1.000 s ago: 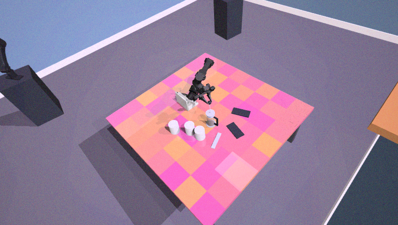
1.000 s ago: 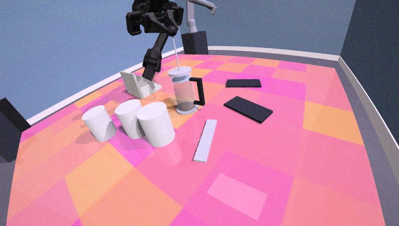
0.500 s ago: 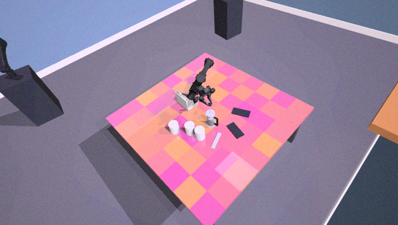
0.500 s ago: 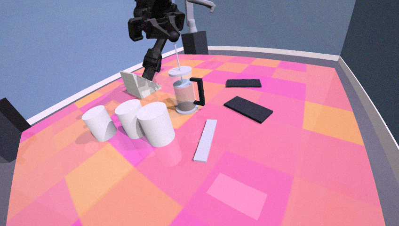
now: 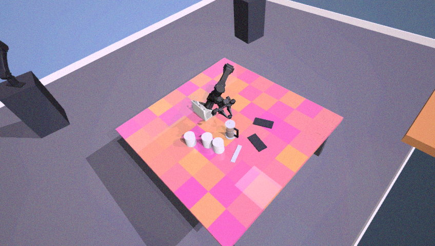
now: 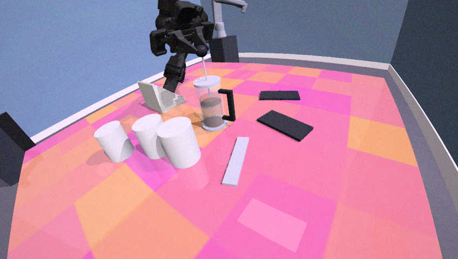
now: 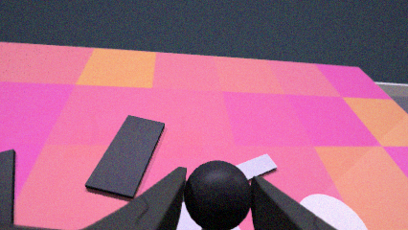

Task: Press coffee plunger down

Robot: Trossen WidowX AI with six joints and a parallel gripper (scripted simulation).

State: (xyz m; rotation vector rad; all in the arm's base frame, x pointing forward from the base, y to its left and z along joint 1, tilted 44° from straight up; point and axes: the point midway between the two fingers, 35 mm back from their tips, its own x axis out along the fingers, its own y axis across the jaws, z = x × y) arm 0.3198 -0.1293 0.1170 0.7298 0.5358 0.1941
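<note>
Coffee press: upright on the tabletop [image 5: 207, 191] [image 6: 289, 160] [image 7: 192, 110], just beyond the white cups [image 5: 218, 145] [image 6: 180, 142] [image 7: 330, 213] as the exterior view has it; its lid [image 5: 230, 124] [image 6: 207, 81] is on.
Plunger: partly down; the rod [image 6: 204, 68] stands well out of the lid, and the dark disc [image 6: 210, 102] sits midway in the clear body, apart from the base.
Knob: round, black [image 6: 202, 50] [image 7: 217, 194], clasped between the jaws [image 5: 230, 116] [image 6: 202, 50].
Handling: the body is probably light and glassy, so fragile and easily tipped; the thin rod looks stiff, the knob smooth and perhaps slippery.
Where to hold: the knob, centred, pushed straight down along the rod; the black handle [image 5: 236, 132] [image 6: 230, 105] would invite twisting.
Remaining: the rest of the stroke, then release.
Around it: two dark slabs [image 5: 257, 142] [image 6: 284, 125] [image 7: 126, 155] and a pale strip [image 5: 236, 153] [image 6: 235, 161] [image 7: 259, 166] lie flat nearby.
Writing: no brand, label or lettering is readable.
</note>
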